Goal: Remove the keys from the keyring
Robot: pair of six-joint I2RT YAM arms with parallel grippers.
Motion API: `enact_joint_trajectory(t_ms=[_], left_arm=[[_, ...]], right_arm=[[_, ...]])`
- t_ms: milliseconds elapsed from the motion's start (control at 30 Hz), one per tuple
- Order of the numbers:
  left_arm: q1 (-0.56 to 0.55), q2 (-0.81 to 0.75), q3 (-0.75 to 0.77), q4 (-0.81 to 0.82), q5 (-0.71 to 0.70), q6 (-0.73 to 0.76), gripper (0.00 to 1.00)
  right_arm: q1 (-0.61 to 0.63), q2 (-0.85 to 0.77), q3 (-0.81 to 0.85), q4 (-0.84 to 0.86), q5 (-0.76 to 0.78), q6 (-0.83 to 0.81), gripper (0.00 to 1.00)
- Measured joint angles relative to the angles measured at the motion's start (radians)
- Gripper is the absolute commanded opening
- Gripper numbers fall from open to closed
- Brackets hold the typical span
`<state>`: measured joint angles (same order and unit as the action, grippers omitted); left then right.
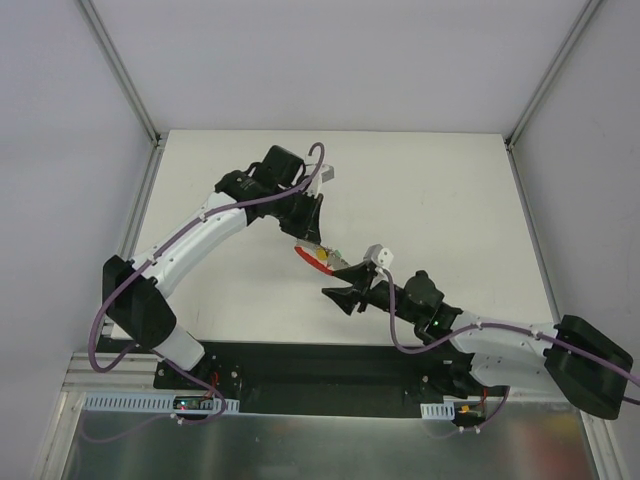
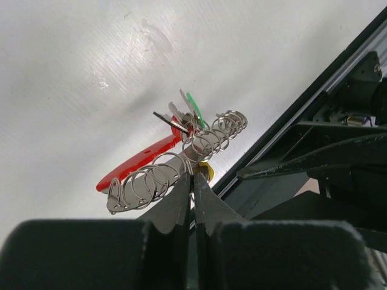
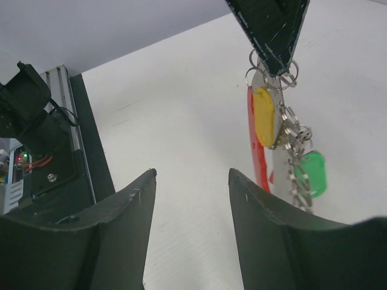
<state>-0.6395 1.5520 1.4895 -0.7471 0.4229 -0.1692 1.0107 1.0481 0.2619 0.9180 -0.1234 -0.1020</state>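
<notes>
My left gripper (image 1: pixel 308 238) is shut on the keyring (image 2: pixel 208 142), which shows as several linked silvery wire rings, and holds the bunch of keys (image 1: pixel 320 256) above the white table (image 1: pixel 440 190). In the left wrist view the tips (image 2: pixel 193 176) pinch a ring, with a long red piece (image 2: pixel 136 166), a green key head (image 2: pixel 195 106) and a yellow one (image 2: pixel 204 171) around it. My right gripper (image 1: pixel 345 285) is open and empty just beside the bunch. In the right wrist view (image 3: pixel 192 175) the yellow (image 3: pixel 263 118), green (image 3: pixel 311 172) and red (image 3: pixel 257 157) pieces hang to its right under the left fingers (image 3: pixel 272 30).
A black base rail (image 1: pixel 300 365) runs along the table's near edge and also shows in the right wrist view (image 3: pixel 78 163). Grey enclosure walls with aluminium posts (image 1: pixel 125 75) bound the table on three sides.
</notes>
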Motion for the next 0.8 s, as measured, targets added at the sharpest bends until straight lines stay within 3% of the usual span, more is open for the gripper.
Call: enact_joint_trajectory(t_ms=[400, 800], left_arm=[[0.066, -0.050, -0.161, 0.152, 0.098, -0.082, 0.00], [0.071, -0.134, -0.246, 0.214, 0.127, -0.108, 0.00]], right_arm=[[-0.112, 0.236, -0.021, 0.257, -0.100, -0.002, 0.64], [-0.135, 0.353, 0.054, 0.327, -0.169, 0.033, 0.64]])
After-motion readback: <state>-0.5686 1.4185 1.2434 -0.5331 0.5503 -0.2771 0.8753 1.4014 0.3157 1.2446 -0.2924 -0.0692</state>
